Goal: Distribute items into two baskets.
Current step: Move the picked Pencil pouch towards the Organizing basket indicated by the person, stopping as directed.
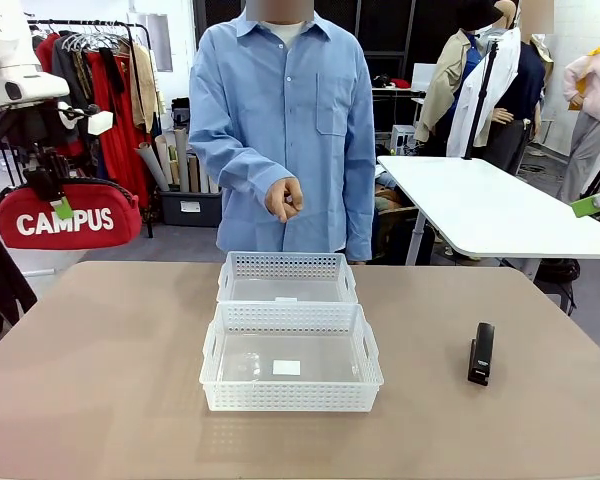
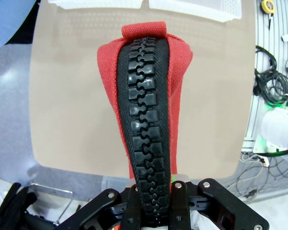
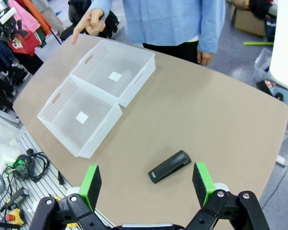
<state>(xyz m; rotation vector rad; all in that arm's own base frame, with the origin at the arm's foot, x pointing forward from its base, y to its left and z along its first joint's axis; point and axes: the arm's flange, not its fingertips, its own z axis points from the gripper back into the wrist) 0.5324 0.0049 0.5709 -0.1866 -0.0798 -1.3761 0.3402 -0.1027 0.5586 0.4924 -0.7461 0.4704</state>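
High off the table's left side, my left gripper (image 1: 58, 203) is shut on the red pouch (image 1: 70, 217) with white "CAMPUS" lettering. In the left wrist view the pouch (image 2: 180, 62) hangs down from my left gripper (image 2: 152, 203), whose fingers pinch its body from both sides across the black zip. Two white lattice baskets stand mid-table, touching: the far basket (image 1: 287, 266) and the wider near basket (image 1: 290, 395). The black stapler (image 1: 481, 352) lies on the table's right side. My right gripper (image 3: 146, 184) hovers open high to the right of the stapler (image 3: 169, 166), holding nothing.
A person in a blue shirt stands at the far edge, one hand (image 1: 283, 198) pointing down toward the baskets (image 3: 93, 96). The bare tan tabletop (image 1: 100, 360) surrounds the baskets. A white table (image 1: 490, 205) stands behind on the right. Cables and tools (image 3: 24, 165) lie beside the table.
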